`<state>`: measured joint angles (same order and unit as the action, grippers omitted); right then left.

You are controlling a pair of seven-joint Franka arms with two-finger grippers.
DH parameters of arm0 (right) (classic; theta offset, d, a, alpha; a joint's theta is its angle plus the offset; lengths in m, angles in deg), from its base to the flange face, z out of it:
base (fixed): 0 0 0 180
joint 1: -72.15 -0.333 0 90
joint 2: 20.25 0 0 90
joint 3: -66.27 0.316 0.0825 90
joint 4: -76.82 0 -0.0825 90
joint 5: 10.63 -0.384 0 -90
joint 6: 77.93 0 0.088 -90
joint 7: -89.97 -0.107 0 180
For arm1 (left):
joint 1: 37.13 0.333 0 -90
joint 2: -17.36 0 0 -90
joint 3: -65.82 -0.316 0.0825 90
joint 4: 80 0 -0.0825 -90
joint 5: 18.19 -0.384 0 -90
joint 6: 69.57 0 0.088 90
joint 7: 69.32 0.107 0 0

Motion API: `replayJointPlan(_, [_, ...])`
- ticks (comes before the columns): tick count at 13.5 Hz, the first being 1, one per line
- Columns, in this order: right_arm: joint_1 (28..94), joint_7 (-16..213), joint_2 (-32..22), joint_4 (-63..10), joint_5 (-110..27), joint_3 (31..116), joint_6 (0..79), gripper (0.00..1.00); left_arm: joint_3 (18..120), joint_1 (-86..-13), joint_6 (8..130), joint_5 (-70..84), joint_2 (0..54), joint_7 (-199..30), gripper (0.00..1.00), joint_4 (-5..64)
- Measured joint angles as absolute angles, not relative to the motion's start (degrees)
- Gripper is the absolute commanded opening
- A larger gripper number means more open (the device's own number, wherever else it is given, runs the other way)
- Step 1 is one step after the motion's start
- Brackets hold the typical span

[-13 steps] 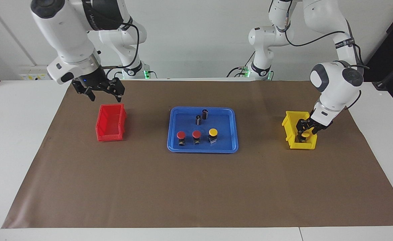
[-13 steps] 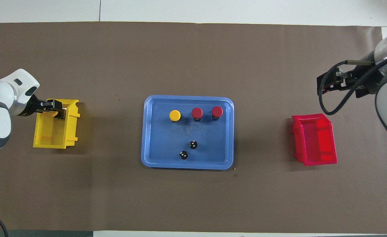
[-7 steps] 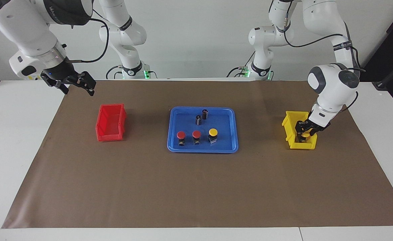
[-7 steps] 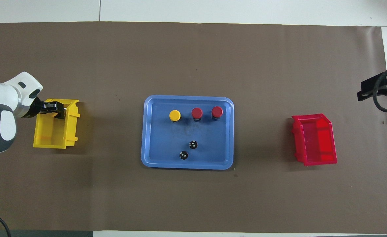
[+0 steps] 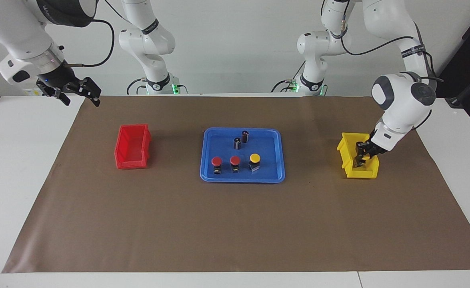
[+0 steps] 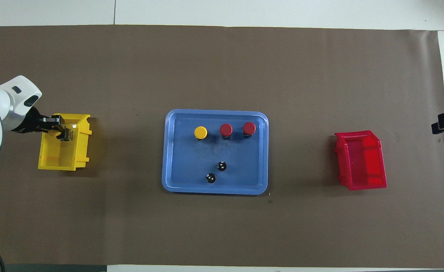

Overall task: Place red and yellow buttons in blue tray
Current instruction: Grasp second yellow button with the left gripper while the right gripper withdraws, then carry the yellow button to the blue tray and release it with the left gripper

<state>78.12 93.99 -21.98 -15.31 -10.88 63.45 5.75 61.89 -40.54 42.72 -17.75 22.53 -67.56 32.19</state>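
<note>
The blue tray lies mid-mat. In it stand two red buttons and one yellow button in a row on the side farther from the robots. My left gripper reaches down into the yellow bin and is shut on another yellow button, mostly hidden by the fingers. My right gripper hangs open and empty over the mat's corner at the right arm's end.
Two dark capless cylinders stand in the tray nearer to the robots. A red bin sits toward the right arm's end of the brown mat. White table surrounds the mat.
My left gripper's fingers have closed on the yellow button inside the yellow bin. My right gripper has swung from over the red bin out toward the mat's corner.
</note>
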Motion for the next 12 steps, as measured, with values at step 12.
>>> replayJointPlan(12, [77.76, 93.99, -22.01, -15.86, -10.47, 63.68, 5.76, 1.00, 64.05, -66.91, 38.28, -17.45, 24.56, -106.02, 0.02, 24.01])
